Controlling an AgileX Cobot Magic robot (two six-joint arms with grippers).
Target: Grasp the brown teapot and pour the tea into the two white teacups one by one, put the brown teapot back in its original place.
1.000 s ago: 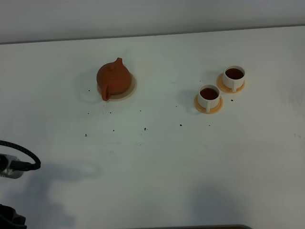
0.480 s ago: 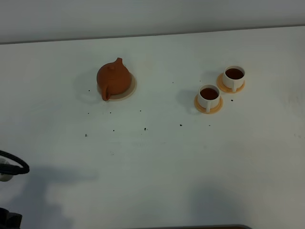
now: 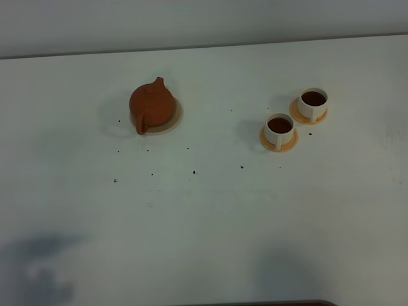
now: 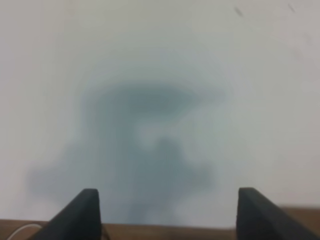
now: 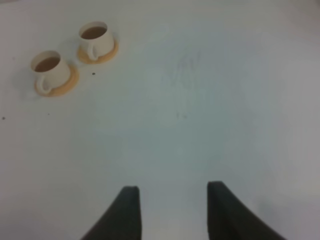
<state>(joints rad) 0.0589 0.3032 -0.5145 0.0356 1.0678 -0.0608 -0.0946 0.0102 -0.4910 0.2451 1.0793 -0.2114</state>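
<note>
Two cups of dark tea and a clay teapot point(image 3: 152, 106) share a white table point(image 3: 210, 217) in the high view, with neither arm in that frame. At the left, about ten o'clock from the table's middle, the teapot sits upright on its beige coaster point(image 3: 176, 118), spout toward twelve o'clock and handle toward six. Dark specks point(image 3: 194, 171) dot the surface below it. To the right, near two o'clock, the nearer cup point(image 3: 279, 129) stands on an orange saucer point(image 3: 279, 144); the farther cup point(image 3: 312, 103), on its own saucer point(image 3: 308, 118), lies just beyond it toward one o'clock, the two saucers close but apart. The left gripper point(image 4: 167, 210) hangs over bare table above its own shadow, fingers spread wide and empty. The right gripper point(image 5: 172, 207) is likewise parted and holds nothing, well clear of both cups, which show in its wrist view.
</note>
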